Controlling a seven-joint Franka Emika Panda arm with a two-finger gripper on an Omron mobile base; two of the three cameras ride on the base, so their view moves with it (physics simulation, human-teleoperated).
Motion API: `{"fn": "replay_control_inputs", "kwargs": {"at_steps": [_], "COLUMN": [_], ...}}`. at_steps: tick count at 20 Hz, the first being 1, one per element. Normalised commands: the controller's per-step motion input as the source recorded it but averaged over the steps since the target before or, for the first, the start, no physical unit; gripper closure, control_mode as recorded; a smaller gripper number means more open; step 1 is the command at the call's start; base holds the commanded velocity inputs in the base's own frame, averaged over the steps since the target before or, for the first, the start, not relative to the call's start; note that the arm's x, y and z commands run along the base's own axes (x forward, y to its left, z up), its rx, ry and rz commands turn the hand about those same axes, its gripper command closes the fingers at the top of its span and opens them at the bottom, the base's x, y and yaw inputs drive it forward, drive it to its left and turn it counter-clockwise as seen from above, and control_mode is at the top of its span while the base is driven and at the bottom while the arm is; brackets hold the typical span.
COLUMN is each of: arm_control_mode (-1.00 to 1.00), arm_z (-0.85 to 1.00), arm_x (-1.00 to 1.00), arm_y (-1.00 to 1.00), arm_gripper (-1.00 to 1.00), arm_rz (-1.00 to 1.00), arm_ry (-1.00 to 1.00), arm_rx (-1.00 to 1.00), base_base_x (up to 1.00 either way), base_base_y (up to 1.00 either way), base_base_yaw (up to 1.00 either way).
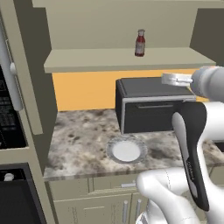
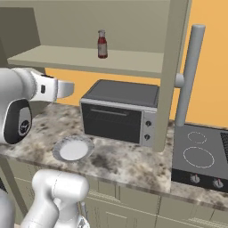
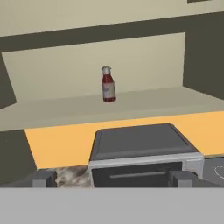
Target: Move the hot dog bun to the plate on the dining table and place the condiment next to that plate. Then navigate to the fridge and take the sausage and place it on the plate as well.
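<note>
The condiment is a red bottle [image 1: 140, 43] [image 2: 102, 44] [image 3: 108, 85] with a white label and grey cap. It stands upright on the beige shelf [image 1: 109, 59] above the counter. My gripper [image 1: 165, 79] [image 2: 70, 89] [image 3: 111, 179] hovers over the counter, well short of the shelf and below it, pointing at the back wall. Its fingertips [image 3: 43, 178] stand wide apart with nothing between them, so it is open. A white plate [image 1: 126, 150] [image 2: 72, 148] with nothing on it lies on the marble counter below the hand. The hot dog bun, the sausage, the fridge and the dining table are out of view.
A dark toaster oven [image 1: 148, 107] [image 2: 121, 111] [image 3: 140, 153] sits on the counter under the shelf, right of the plate. A cabinet post with a grey bar handle [image 2: 189, 75] and a cooktop [image 2: 200, 156] lie to the right. A tall dark appliance column [image 1: 13, 122] stands at left.
</note>
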Motion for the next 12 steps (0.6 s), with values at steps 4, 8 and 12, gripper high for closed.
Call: {"fn": "replay_control_inputs", "kwargs": {"at_steps": [4,8,12], "arm_control_mode": [-1.0,-1.0,-1.0], "arm_z": [0.4,0.31,0.21], "arm_x": [0.18,0.03,0.03], "arm_y": [-0.16,-0.02,-0.01], "arm_gripper": [-1.0,-1.0,-1.0], "arm_rz": [0.01,0.0,-0.02], "arm_ry": [-0.19,-0.24,-0.09], "arm_rx": [0.0,0.0,-0.01], "base_base_x": [0.0,0.0,0.0], "base_base_y": [0.0,0.0,0.0], "base_base_yaw": [0.0,0.0,0.0]}}
